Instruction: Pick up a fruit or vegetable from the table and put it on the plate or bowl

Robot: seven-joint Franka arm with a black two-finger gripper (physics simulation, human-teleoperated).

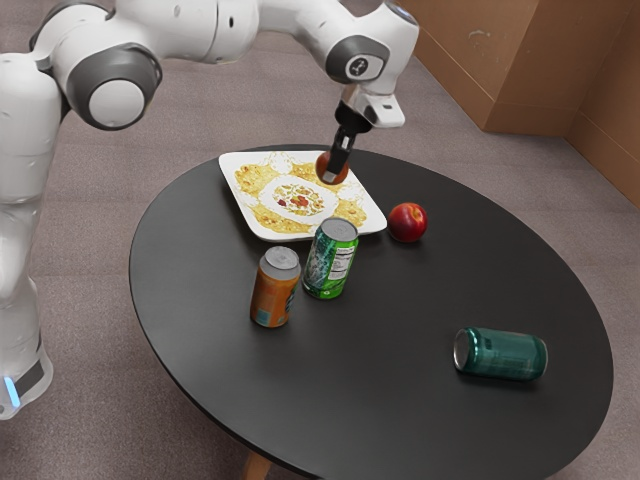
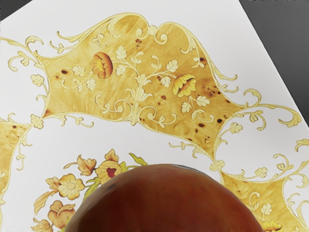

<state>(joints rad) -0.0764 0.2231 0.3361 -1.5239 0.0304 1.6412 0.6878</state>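
Observation:
My black gripper [image 1: 333, 171] is shut on a small red-orange fruit [image 1: 331, 168] and holds it just above the far right part of the square white plate [image 1: 262, 226] with yellow floral patterns. In the wrist view the held fruit [image 2: 166, 200] bulges large and blurred right under my hand, with the plate's ornamented surface [image 2: 140, 92] spread out beneath it. A second fruit, a red apple [image 1: 407, 221], rests on the black round table [image 1: 420, 420] just off the plate's right corner.
An upright green can [image 1: 330, 258] and an upright orange can [image 1: 275, 287] stand at the plate's near edge. A dark green can [image 1: 500, 354] lies on its side toward the exterior view's right. Brown cardboard walls [image 1: 540, 60] rise behind the table.

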